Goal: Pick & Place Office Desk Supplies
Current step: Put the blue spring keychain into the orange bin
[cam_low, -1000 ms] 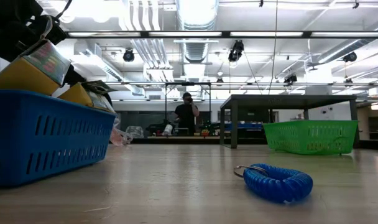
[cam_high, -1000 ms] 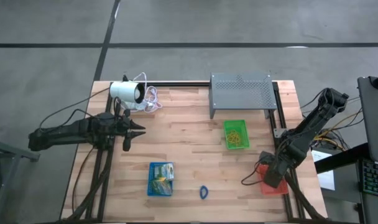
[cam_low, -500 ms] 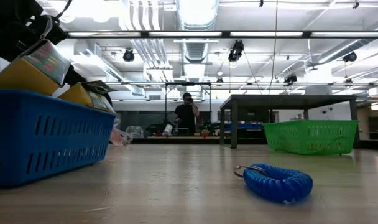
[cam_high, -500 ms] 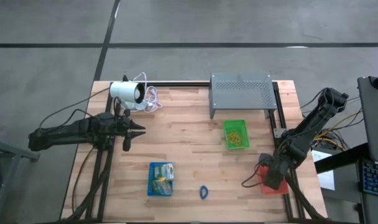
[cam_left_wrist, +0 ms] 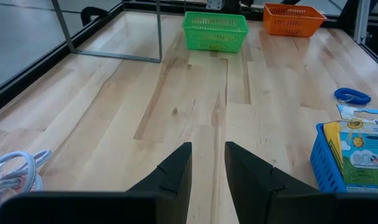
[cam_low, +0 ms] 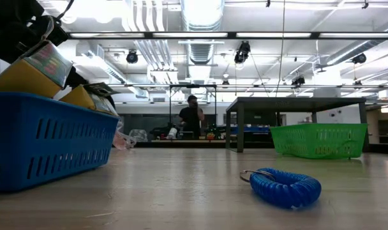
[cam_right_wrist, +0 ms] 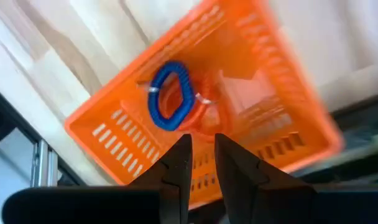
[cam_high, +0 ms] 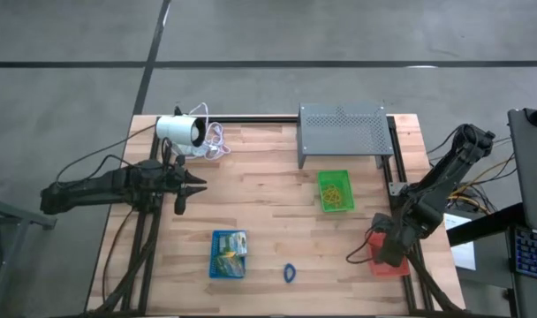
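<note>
My right gripper (cam_high: 388,250) hangs pointing down over the orange tray (cam_right_wrist: 114,127) at the table's near right corner, open by a narrow gap (cam_right_wrist: 202,146) with nothing between its fingers. A blue coiled loop (cam_right_wrist: 171,94) lies on the tray's floor beside something red (cam_right_wrist: 207,102). A second blue coiled loop (cam_high: 290,273) lies on the bare wood near the front edge. A blue tray (cam_high: 229,253) holds flat packets. A green tray (cam_high: 335,191) holds tan rubber bands. My left gripper (cam_high: 198,184) waits open at the table's left (cam_left_wrist: 207,152).
A white cylinder with a coiled cable (cam_high: 182,131) sits at the far left. A grey perforated stand (cam_high: 342,128) stands at the far edge behind the green tray. Bare wood lies in the table's middle. A person (cam_low: 192,118) stands far off in the room.
My right gripper has risen a little above the orange tray. The trays and the loop on the table lie as before.
</note>
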